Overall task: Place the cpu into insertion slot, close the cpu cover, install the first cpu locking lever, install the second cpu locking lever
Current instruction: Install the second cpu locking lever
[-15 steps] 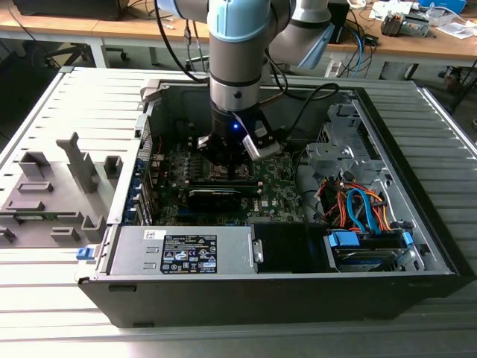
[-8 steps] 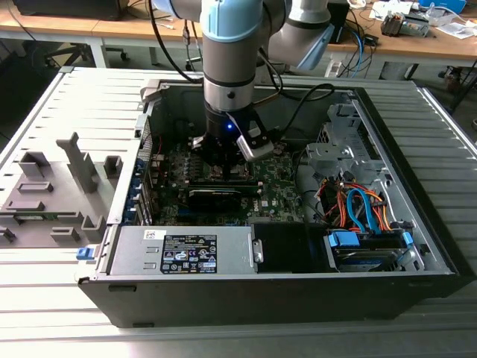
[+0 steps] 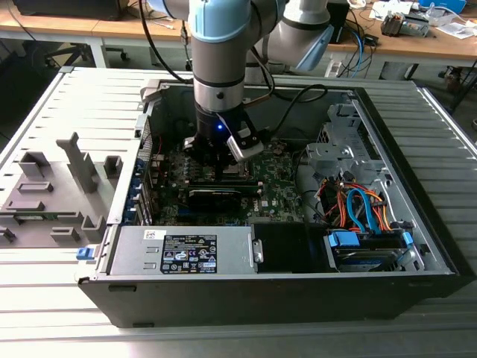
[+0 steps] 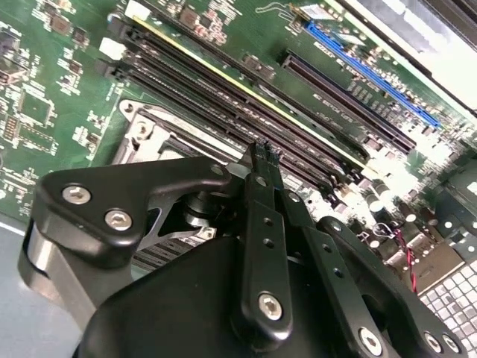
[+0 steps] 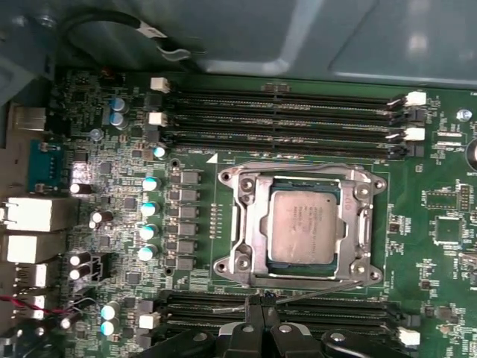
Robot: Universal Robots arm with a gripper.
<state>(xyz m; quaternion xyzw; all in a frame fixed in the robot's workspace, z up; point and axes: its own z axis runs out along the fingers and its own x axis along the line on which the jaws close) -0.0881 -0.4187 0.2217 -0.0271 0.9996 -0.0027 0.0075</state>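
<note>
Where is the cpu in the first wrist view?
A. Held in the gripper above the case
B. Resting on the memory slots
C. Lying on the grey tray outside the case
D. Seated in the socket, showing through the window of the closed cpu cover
D: in the first wrist view the cpu lies flat in the socket, framed by the cpu cover lying down around it.

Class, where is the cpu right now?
In the first wrist view the cpu sits in the motherboard socket, framed by the cpu cover, between two banks of memory slots.
</note>
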